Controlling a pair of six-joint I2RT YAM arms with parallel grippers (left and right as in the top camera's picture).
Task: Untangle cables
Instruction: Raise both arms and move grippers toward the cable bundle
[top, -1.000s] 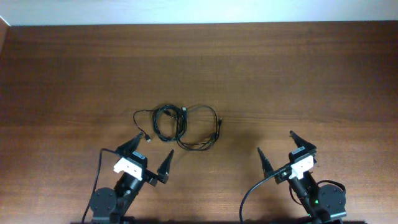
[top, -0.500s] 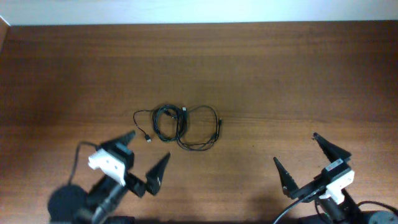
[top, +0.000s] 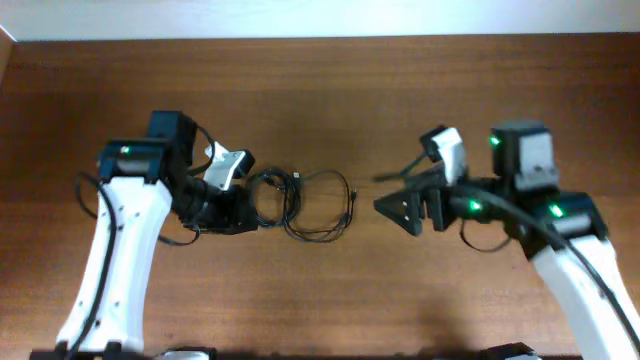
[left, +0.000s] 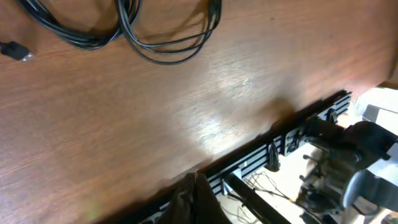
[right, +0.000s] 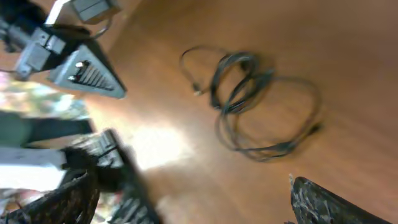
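Note:
The cables lie on the wooden table as a loose tangle: a tight coil on the left and a wider loop on the right. My left gripper hovers just left of the coil, shut, with nothing visible between its fingers. In the left wrist view the cables run along the top, with a small plug at the far left. My right gripper is open to the right of the loop, pointing at it. In the right wrist view the cables lie ahead of its spread fingers.
The table's front edge shows in the left wrist view, with a metal frame and loose wires below it. The left arm appears at the top left of the right wrist view. Bare wood surrounds the tangle.
Both arms have swung up from the table's front edge to either side of the tangle. The left gripper has gone from open to shut. The cables have not moved.

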